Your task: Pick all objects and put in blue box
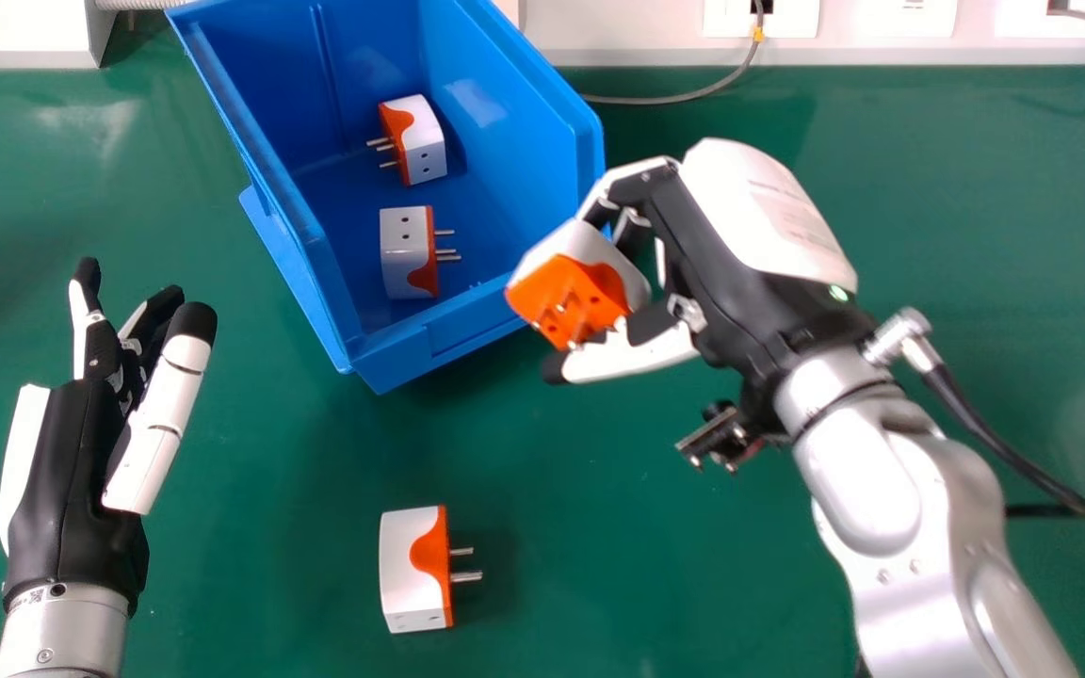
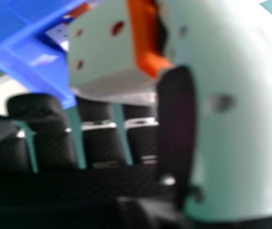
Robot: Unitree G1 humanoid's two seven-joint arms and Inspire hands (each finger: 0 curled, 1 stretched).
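Observation:
My right hand (image 1: 693,254) is at the blue box's near right corner, curled round a white and orange plug adapter (image 1: 580,282) whose orange side faces down-left. In the right hand view the adapter (image 2: 107,52) sits between the fingers (image 2: 97,138) and the thumb. Two adapters lie inside the blue box (image 1: 429,344): one farther back (image 1: 420,141), one nearer the front (image 1: 406,252). Another adapter (image 1: 413,570) rests on the table, its prongs pointing right. My left hand (image 1: 72,452) is open at the left, over the table, holding nothing.
The green table (image 1: 269,565) spreads round the box. Behind it runs a white wall strip with sockets (image 1: 759,17) and a grey cable (image 1: 674,99). A black cable (image 1: 1004,452) hangs off my right wrist.

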